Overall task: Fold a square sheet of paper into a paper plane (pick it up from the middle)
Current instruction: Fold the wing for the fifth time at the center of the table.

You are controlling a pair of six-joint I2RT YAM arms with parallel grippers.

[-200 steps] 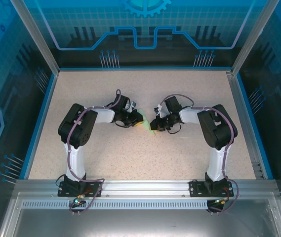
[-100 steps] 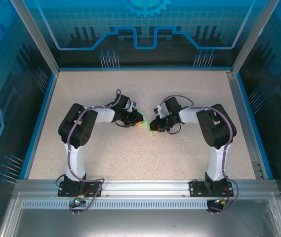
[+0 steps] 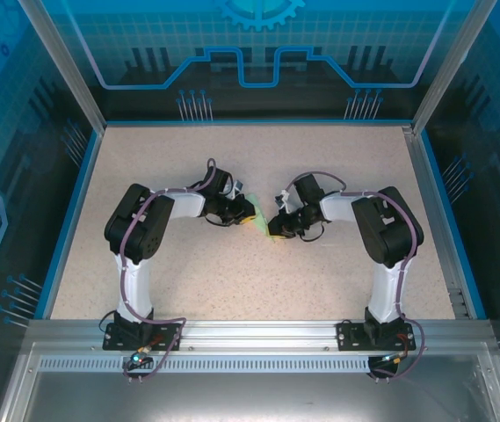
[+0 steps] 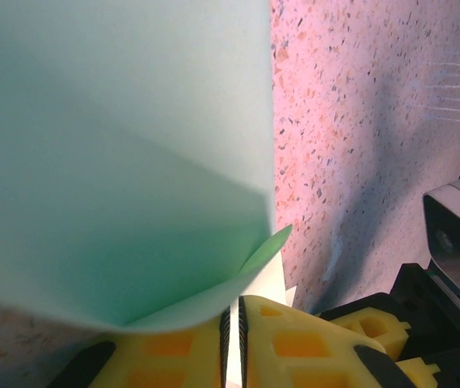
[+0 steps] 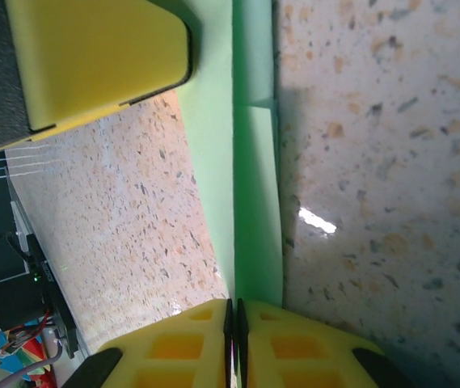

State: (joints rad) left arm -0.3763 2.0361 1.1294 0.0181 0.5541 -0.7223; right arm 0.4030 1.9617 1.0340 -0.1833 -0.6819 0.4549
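The thin pale mint-green paper sheet, partly folded, sits at the middle of the speckled beige tabletop, between the two arms. The left gripper is clamped on the sheet's left end – its yellow fingers are pressed together with the paper between them. The right gripper is likewise closed on the right end, pinching a narrow edge. A straight crease runs along the sheet. Whether the paper touches the tabletop cannot be told.
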